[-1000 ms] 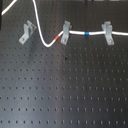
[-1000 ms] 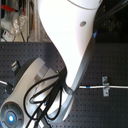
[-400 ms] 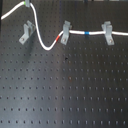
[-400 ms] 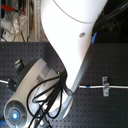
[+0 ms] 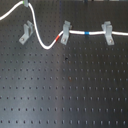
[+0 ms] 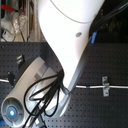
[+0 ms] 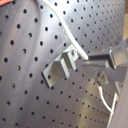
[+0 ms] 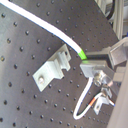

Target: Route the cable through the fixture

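The white cable (image 5: 45, 44) comes in from the first exterior view's top left and passes close beside the diagonal fixture (image 5: 26, 32), not between its prongs. It sags, then rises past its red band (image 5: 59, 38). It runs through the middle clip (image 5: 66, 31), past the blue band (image 5: 86, 33) and through the right clip (image 5: 106, 33). My gripper just shows at the top edge of the first exterior view. In the first wrist view the gripper (image 7: 87, 62) is shut on the cable (image 7: 67, 32), just beside the fixture (image 7: 60, 69). The second wrist view shows the same: gripper (image 8: 88, 64), cable (image 8: 45, 22), fixture (image 8: 52, 67).
The black perforated board (image 5: 65, 90) fills the first exterior view. In the second exterior view the white arm (image 6: 70, 40) with its black hoses blocks most of the scene. Only the right clip (image 6: 105, 85) and a stretch of cable (image 6: 117, 86) show.
The held top bend of the cable has shifted slightly toward the first exterior view's left. The arm has shifted a little in the second exterior view.
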